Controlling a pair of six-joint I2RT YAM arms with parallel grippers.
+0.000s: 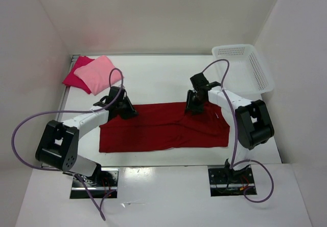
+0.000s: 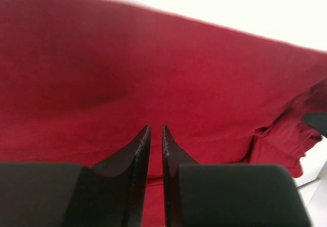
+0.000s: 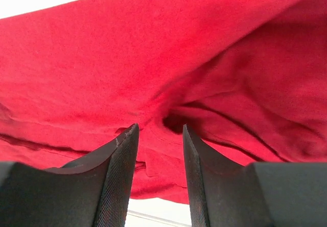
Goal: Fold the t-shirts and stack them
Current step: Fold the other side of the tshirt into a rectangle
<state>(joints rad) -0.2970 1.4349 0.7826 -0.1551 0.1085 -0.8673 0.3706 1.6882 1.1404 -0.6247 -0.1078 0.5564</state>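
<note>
Left end effector (image 1: 124, 109): closed down to a thin slit, tips low over the far left corner of the dark red shirt (image 1: 158, 127). Red shows in the slit between the fingers (image 2: 138, 155), but whether any cloth is pinched there I cannot tell.
Right end effector (image 1: 194, 107): open, fingers (image 3: 122, 160) clearly apart, with nothing gripped. It sits over the far edge of the same shirt, toward its right end, with its tips just above a rumpled fold.
Dark red shirt: spread out as a long band running left to right across the middle of the desk (image 1: 153, 78), closer to the near edge than the far one. The left part lies smooth – the right part is creased, with a loose flap bunched under the right end effector.
Light pink shirt (image 1: 97, 72): folded, in the far left corner of the desk, lying on top of the bright pink one.
Bright pink shirt (image 1: 75, 80): folded, beneath the light pink one, its left side showing – well apart from the dark red shirt.
Basket (image 1: 245, 68): white mesh, at the far right corner.
</note>
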